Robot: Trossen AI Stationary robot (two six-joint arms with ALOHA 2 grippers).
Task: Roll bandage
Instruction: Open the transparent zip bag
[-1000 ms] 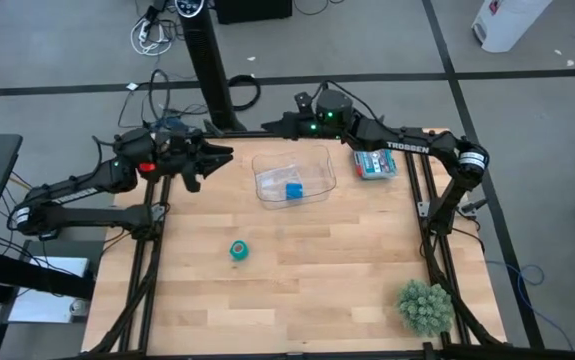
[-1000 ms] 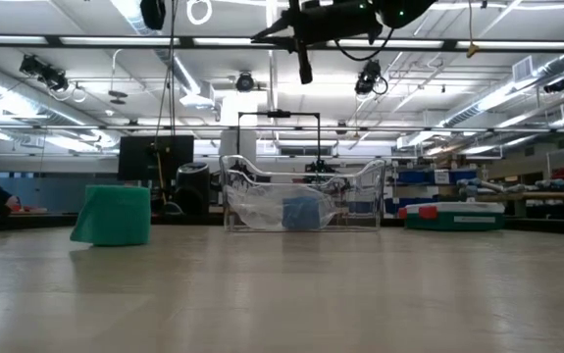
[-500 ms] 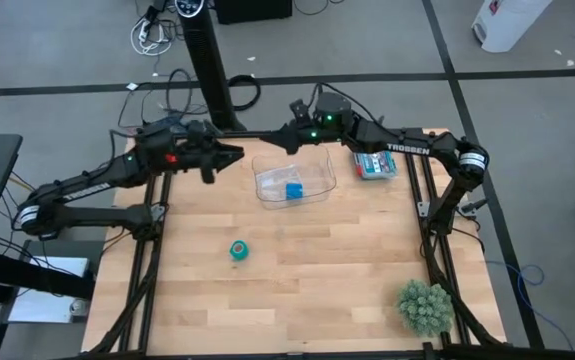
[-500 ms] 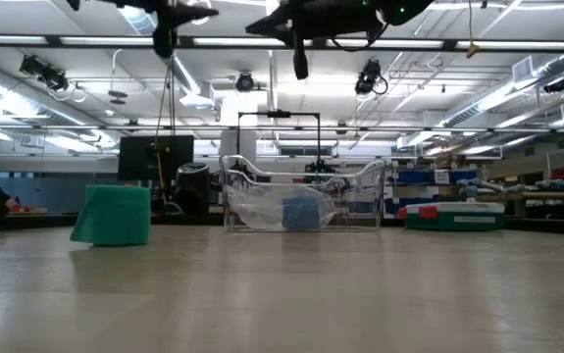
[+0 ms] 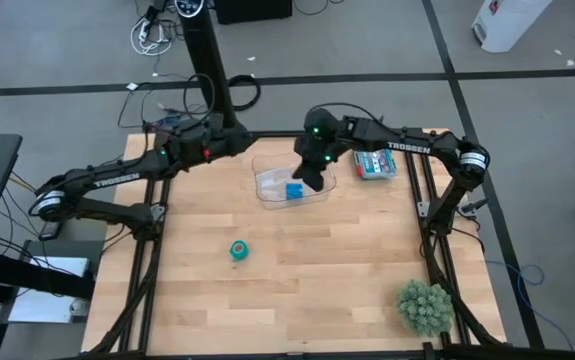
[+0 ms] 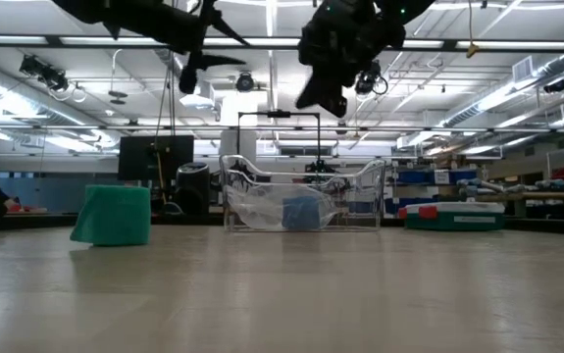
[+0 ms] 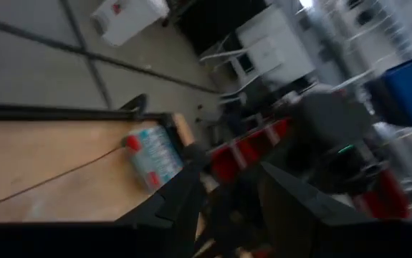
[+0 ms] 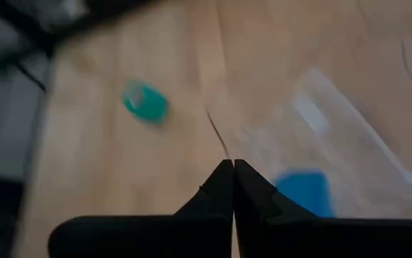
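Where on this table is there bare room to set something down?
Bare wood lies between the teal bandage and the green plant, and along the near edge. The far edge is crowded: clear tray, packet, both arms overhead.

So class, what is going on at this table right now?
Neither arm holds anything. The teal bandage lies coiled and untouched on the wooden table. The right gripper, fingers shut, hangs above the clear tray, which holds a blue roll. The left gripper hovers high beside the tray, fingers apart.
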